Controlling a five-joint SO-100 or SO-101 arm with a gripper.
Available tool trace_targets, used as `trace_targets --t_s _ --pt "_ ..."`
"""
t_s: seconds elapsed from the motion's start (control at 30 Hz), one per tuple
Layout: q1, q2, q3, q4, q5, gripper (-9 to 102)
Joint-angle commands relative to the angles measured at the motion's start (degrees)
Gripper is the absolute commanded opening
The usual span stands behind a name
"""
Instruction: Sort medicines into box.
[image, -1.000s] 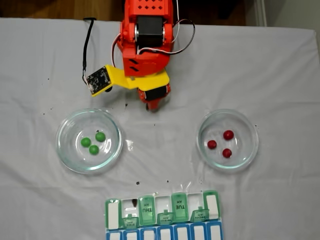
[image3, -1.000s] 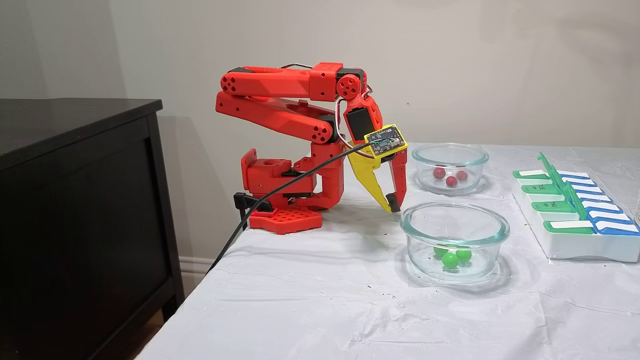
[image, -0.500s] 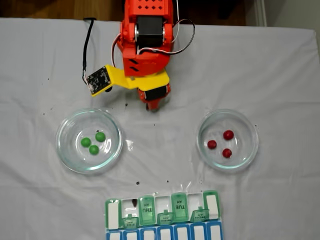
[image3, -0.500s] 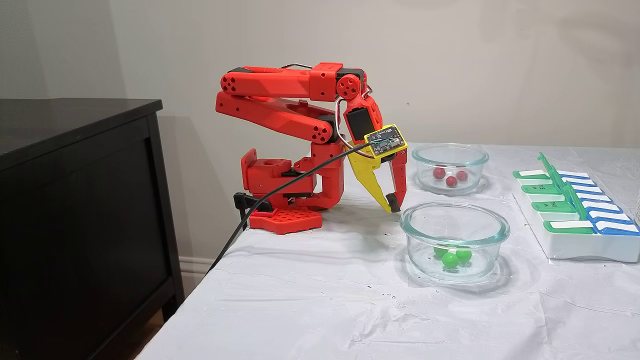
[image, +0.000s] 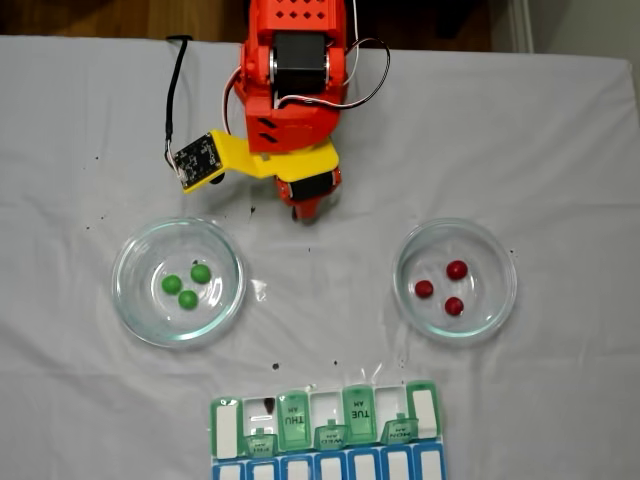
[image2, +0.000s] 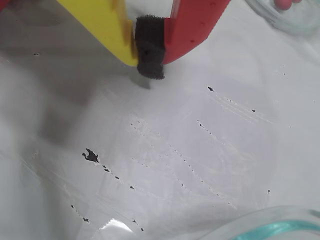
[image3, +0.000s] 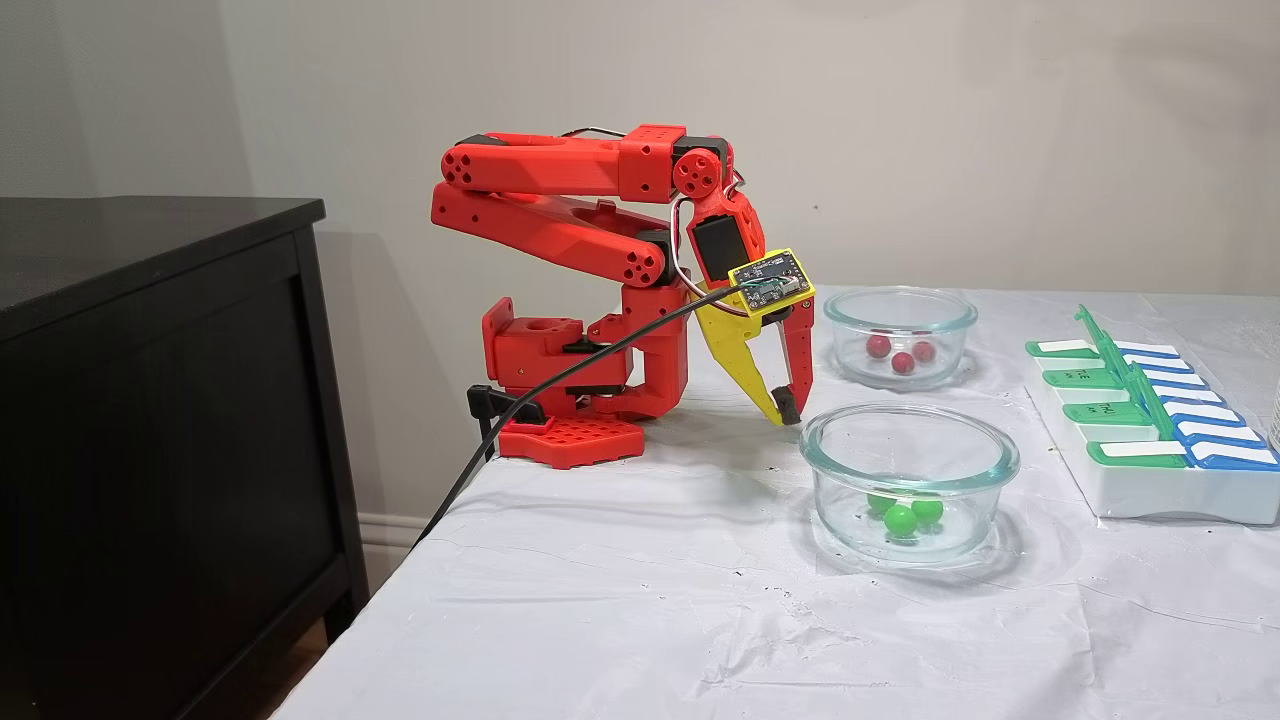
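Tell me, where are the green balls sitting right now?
In the top-down fixed view, the three green balls lie inside the left glass dish, above-left of the pill organiser.

Glossy balls sitting in clear glass dishes, matt plastic arm, wrinkled white sheet covering table, foam-padded gripper.

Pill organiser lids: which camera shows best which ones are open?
The fixed view from above: the pill organiser faces the lens, with lid labels like TUE and THU readable. In the side fixed view the pill organiser is edge-on, lids standing up, labels tiny.
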Motion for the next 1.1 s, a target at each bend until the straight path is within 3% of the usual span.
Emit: trace_targets --t_s 0.0,0.7,0.97,1.07 --pt "0.53 1.05 -0.97 -0.44 0.44 0" --pt "0.35 1.05 -0.97 -0.35 -0.18 0" --pt "-3.78 0.97 -0.97 -0.18 -4.92 3" --pt "-9.40 0.97 -0.70 -2.20 -6.68 0"
